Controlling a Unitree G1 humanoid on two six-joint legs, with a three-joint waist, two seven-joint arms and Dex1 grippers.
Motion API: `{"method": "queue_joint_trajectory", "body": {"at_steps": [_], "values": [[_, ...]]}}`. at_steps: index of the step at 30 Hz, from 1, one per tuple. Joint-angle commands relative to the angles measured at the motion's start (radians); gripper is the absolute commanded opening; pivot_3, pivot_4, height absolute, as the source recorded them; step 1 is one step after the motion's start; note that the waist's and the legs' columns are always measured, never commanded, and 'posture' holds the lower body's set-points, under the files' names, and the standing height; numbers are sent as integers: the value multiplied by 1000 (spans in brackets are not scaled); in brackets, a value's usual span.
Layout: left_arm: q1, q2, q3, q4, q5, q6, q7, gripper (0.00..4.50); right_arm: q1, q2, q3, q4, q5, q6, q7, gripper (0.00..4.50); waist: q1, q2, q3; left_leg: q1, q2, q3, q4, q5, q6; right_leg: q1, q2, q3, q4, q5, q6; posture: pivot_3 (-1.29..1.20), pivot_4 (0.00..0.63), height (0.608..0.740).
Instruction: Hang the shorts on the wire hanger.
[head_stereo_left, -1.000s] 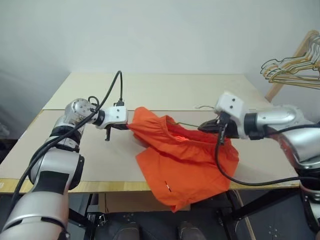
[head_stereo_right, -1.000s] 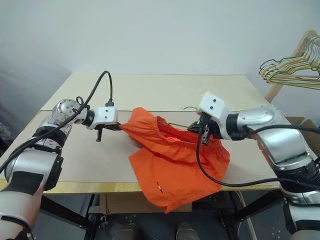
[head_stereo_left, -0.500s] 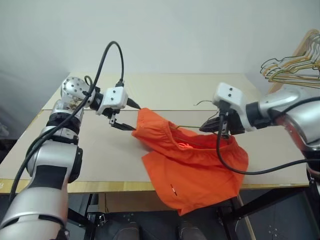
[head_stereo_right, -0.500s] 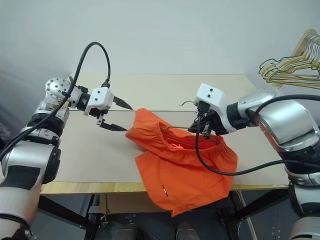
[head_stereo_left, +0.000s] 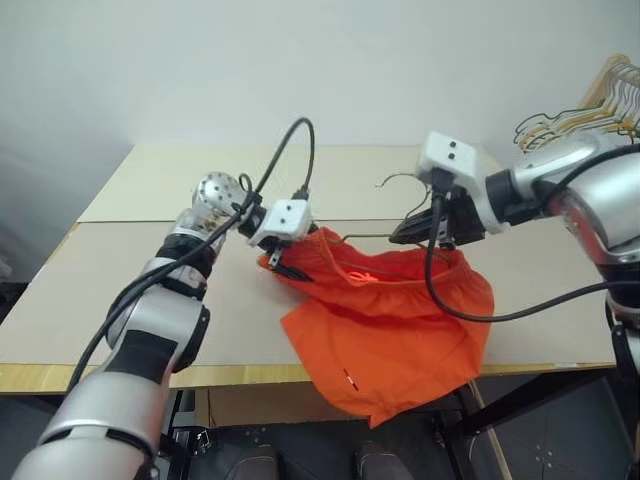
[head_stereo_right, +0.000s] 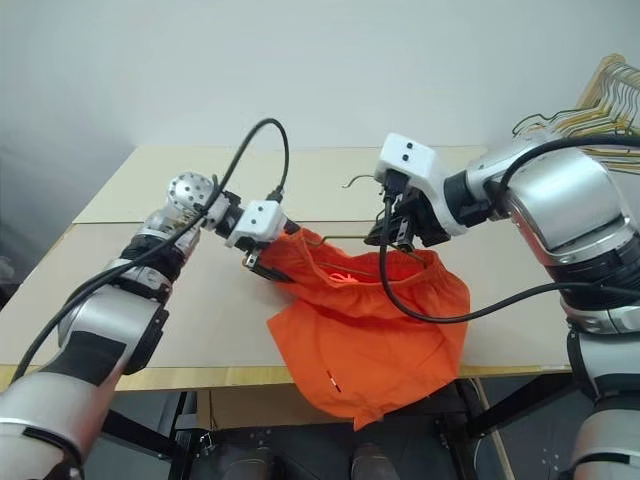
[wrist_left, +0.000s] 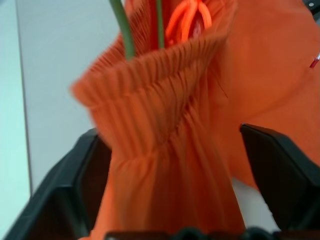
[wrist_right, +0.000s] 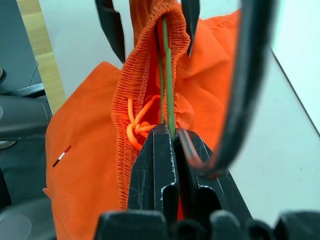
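R gripper (wrist_right: 167, 150) is clamped on the wire hanger (wrist_right: 169, 85) inside the waistband of the shorts (head_stereo_left: 385, 320), L gripper (head_stereo_right: 262, 262) has jaws apart astride the hanger's far waistband end, w/ cloth between but ungripped, so it could slip off the hanger.

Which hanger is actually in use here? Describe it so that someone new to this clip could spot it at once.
Start at the tan table and find the orange shorts draped over its front edge. The wire hanger runs inside their waistband, pinched by the right gripper, its hook poking up behind. It is one thin olive-grey wire, unlike the bunch of gold hangers at far right.
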Motion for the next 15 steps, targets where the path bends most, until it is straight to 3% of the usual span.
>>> {"method": "queue_joint_trajectory", "body": {"at_steps": [1, 9, 13, 15], "values": [[-54, -13, 35, 10, 4, -14, 22, 2928, -36, -4, -12, 1, -10, 3, 12, 0, -2, 0, 0, 0, 0, 0, 0, 0, 0, 0, 0, 0, 0, 0, 0, -36, 0, 740], [-58, -9, 54, 22, 24, -15, 44, 201, -5, -16, -22, -11, -35, -73, 18, 0, -8, 0, 0, -2, 0, 0, 0, 0, 0, -4, 0, 0, 1, 0, 0, -30, 0, 740], [-53, -5, 64, 25, 35, -15, 67, 36, 30, -14, -34, -14, -69, -143, -9, 0, -7, 0, 0, -5, -1, 0, 0, 0, 0, -8, 0, 1, 6, 0, 0, -33, 0, 740], [-52, -6, 70, 29, 38, -6, 92, 0, 45, -22, -37, -18, -89, -160, -25, 612, -6, 0, 0, -5, -1, 0, 1, 0, 0, -8, 0, 2, 7, 0, 0, -38, 0, 740]]}}
